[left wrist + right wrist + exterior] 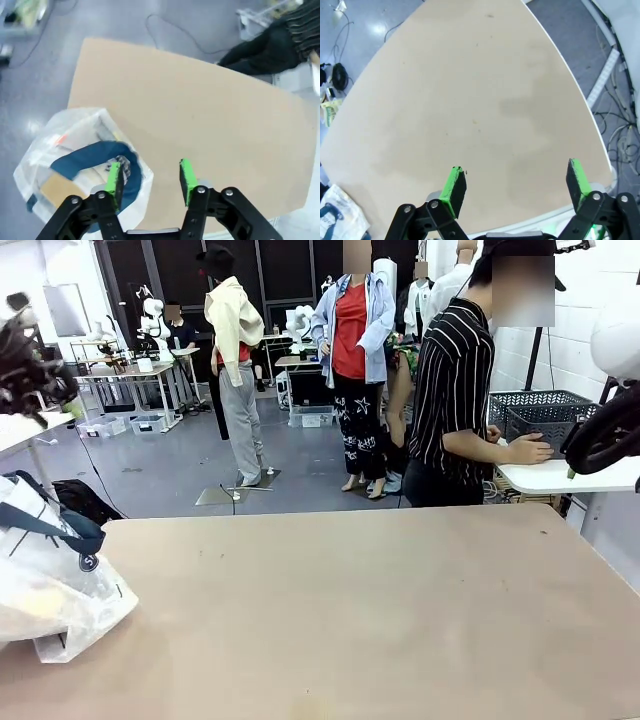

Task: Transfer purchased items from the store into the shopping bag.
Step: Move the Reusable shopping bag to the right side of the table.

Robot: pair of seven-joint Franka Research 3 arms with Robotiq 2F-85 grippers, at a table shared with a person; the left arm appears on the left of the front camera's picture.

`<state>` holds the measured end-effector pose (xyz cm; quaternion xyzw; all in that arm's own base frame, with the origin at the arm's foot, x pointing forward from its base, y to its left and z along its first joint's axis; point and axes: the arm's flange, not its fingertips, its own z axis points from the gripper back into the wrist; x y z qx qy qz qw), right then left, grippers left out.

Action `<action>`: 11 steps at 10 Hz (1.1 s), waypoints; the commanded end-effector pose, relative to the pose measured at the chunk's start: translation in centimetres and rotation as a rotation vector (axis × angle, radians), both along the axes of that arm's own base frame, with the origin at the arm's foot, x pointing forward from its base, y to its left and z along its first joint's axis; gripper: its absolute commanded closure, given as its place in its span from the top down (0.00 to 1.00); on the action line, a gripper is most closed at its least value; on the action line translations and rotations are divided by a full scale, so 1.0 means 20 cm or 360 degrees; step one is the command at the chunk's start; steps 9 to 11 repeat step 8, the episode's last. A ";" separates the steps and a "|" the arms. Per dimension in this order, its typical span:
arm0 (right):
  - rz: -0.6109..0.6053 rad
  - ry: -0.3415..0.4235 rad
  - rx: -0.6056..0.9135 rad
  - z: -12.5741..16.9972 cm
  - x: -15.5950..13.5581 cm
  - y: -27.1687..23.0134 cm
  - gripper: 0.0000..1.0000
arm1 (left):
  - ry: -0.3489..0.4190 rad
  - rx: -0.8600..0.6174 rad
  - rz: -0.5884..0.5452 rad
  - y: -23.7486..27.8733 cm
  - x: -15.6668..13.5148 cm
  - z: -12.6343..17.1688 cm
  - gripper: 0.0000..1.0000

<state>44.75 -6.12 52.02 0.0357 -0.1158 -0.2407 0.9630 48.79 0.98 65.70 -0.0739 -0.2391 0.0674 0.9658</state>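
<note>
In the front view the shopping bag (pixel 45 580) stands sagging at the left edge of the brown table (pixel 380 620), its mouth upward, its dark blue strap handle (pixel 55 520) draped across the top towards the table's middle. At the far right, on a separate white side table (pixel 570 476), stands the dark grey basket (pixel 545 412); a person in a striped shirt stands beside it with a hand (pixel 527 450) resting against its front wall. Whether anything lies in the basket cannot be told.

In the left wrist view the left gripper (pixel 149 177) looks steeply down from above the bag, over its edge nearest the table's middle. Its green-padded fingers (pixel 186 175) stand partly apart with nothing between them. The bag sits at the table's corner with its mouth turned up to the camera; the blue handle (pixel 97 155) curls across the opening, and inside lie a pale tan item (pixel 56 187) and something with a touch of orange-red (pixel 61 139), too blurred to tell more.

In the right wrist view the right gripper (pixel 517 182) hangs high over the bare table, pointing down, its jaws spread wide and empty. A corner of the bag (pixel 340 215) shows at the lower left
</note>
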 end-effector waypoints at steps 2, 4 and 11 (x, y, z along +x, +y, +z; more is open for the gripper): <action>0.0009 0.0009 -0.0013 -0.01 0.00 -0.01 1.00 | -0.0101 0.0203 -0.0524 -0.54 -0.02 -0.11 1.00; 0.0009 0.0009 -0.0013 -0.01 0.00 -0.01 1.00 | 0.0065 0.0292 -0.0728 -0.80 0.18 -0.30 1.00; 0.0009 0.0009 -0.0013 -0.01 0.00 -0.01 1.00 | 0.0191 0.0208 -0.0812 -0.96 0.24 -0.56 1.00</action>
